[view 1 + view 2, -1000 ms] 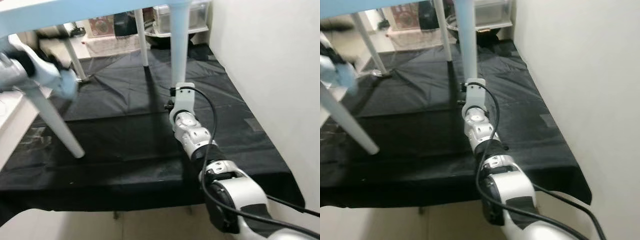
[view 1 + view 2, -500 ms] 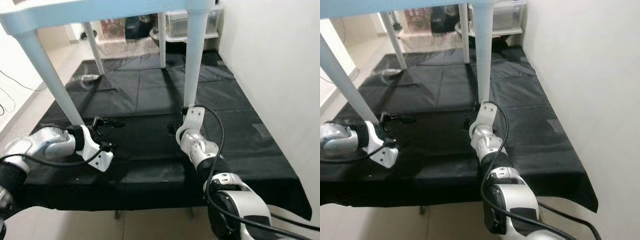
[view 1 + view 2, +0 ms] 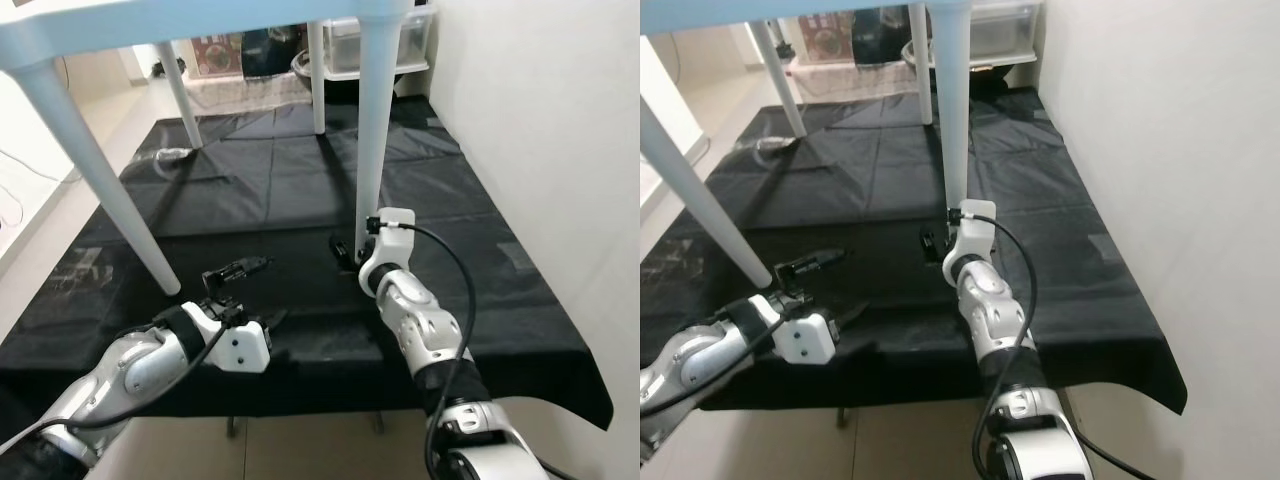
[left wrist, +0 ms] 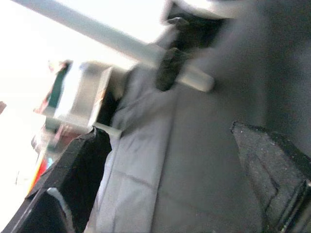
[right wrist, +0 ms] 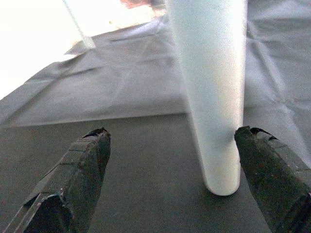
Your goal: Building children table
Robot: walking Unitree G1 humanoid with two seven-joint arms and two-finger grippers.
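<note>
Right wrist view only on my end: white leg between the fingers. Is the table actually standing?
Observer: Yes. The tabletop is up on four legs, feet on the black sheet.
Operator: Which leg am I at?
Observer: The right gripper is at the foot of the front right leg.
Operator: Left arm?
Observer: The left gripper hovers open over the sheet, apart from the front left leg.

One table (image 3: 200,12), four legs (image 3: 372,120), two tools (image 3: 250,290).
</note>
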